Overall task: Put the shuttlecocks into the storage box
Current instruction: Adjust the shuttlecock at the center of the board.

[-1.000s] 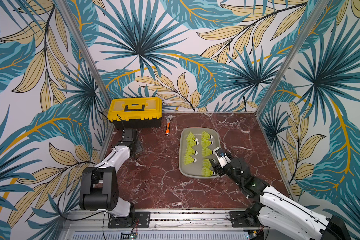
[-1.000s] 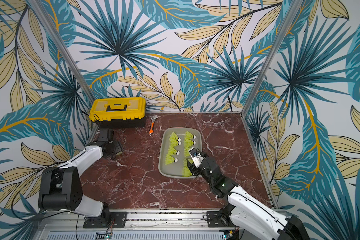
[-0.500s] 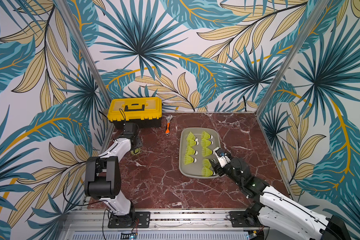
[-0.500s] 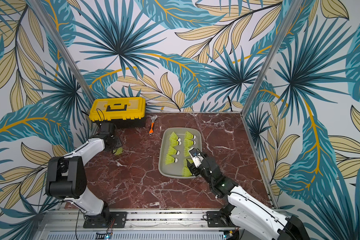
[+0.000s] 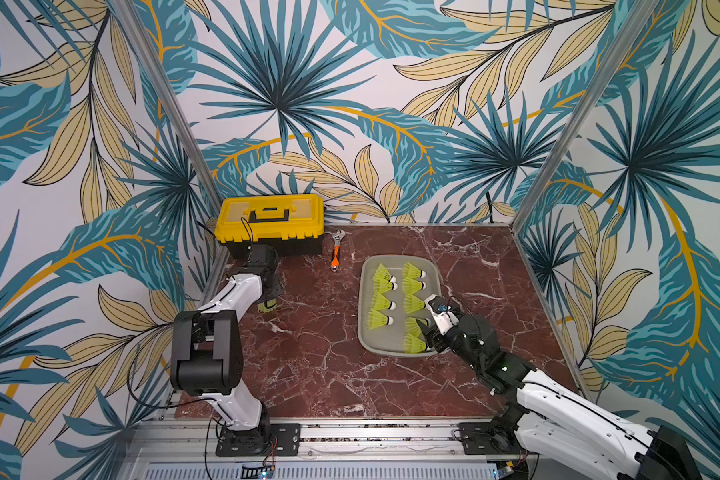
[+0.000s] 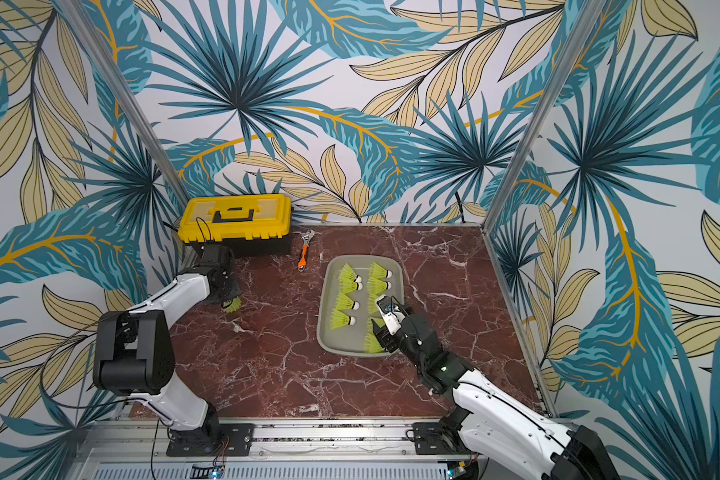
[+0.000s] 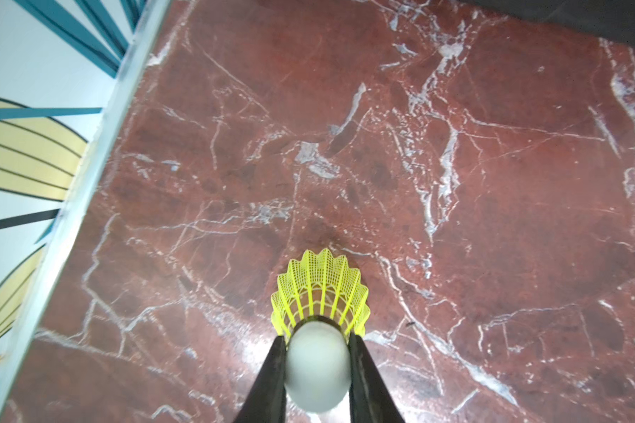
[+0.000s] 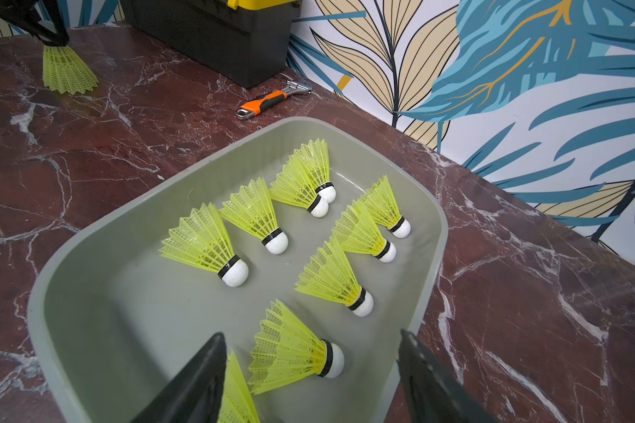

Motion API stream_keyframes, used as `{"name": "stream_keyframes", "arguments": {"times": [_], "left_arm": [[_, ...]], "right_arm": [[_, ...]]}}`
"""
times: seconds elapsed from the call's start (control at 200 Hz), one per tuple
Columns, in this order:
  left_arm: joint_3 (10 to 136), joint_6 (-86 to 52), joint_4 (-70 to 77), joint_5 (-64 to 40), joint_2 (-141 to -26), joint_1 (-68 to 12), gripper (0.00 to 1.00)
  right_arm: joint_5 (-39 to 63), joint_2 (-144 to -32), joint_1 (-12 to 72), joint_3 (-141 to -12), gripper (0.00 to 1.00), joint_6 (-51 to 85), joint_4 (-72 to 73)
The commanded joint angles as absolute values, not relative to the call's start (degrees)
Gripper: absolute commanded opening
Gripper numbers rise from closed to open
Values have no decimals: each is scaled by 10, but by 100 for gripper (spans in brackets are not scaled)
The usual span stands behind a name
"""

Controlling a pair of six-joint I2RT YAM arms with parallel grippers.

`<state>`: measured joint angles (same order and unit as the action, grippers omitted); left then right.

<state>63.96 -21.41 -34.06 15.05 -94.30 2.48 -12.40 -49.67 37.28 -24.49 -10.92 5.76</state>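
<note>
Left pincer (image 7: 318, 340) is clamped on the white tip of the stray shuttlecock (image 7: 319, 289). It stands skirt-down by the left wall (image 7: 33, 73), in front of the toolbox (image 5: 269, 224) and well apart from the storage box (image 8: 132, 322). I can't tell whether the skirt touches the counter (image 5: 308, 365).

Risks as I see them:
- The tip is round and smooth, and my fingers (image 7: 272, 381) only catch its sides (no purchase on the skirt). A fast swing could squirt it out.
- My right pincer (image 8: 310, 335) hangs jaws apart over the near end of the box, with two shuttlecocks under it. If it isn't pulled clear, the arms meet there.
- The box is shallow and the other shuttlecocks (image 8: 330, 278) fill most of it. A high release could bounce off them and over the rim.
- A low carry could catch the skirt on the rim (the wrench (image 5: 336, 253) lies just off the line too).
</note>
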Motion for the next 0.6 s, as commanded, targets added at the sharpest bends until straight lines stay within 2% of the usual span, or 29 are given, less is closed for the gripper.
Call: {"name": "stream_keyframes", "arguments": {"times": [0.0, 0.23, 0.591], "left_arm": [[640, -219, -388, 184, -897, 30, 19], [622, -212, -424, 202, -857, -21, 19], [641, -208, -444, 252, -909, -155, 19]], "right_arm": [[-121, -501, 375, -247, 74, -103, 67], [-117, -506, 374, -245, 74, -103, 73], [-119, -501, 374, -237, 74, -99, 70]]}}
